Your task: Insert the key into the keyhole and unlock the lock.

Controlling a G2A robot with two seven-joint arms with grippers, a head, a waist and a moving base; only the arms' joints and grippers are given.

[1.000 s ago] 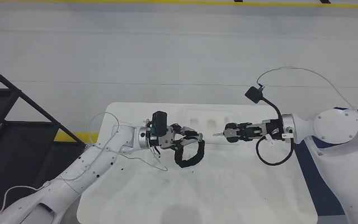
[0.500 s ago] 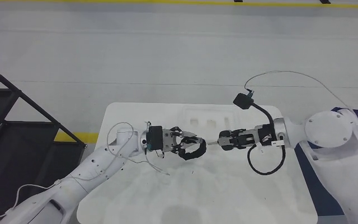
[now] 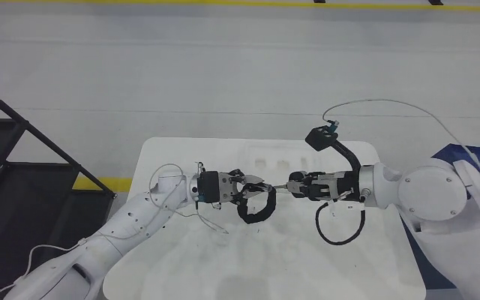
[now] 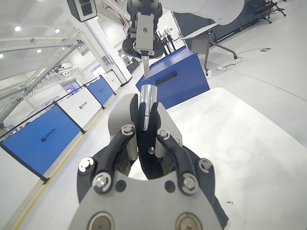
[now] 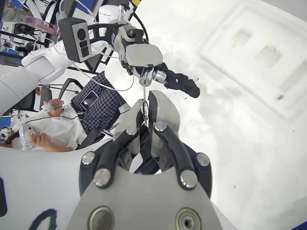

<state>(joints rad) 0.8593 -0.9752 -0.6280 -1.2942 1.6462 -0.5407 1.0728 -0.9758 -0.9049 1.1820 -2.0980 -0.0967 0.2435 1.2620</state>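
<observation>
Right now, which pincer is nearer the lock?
Left. The left pincer is shut on the lock itself. The right pincer faces it holding the key, whose tip is just short of the keyhole.

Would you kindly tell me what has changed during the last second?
The right gripper, shut on the small silver metal key, moved toward the left gripper, bringing the key's tip just short of the chrome cylinder of the black cable lock. Both grips stayed unchanged; the key is not yet inserted.
</observation>
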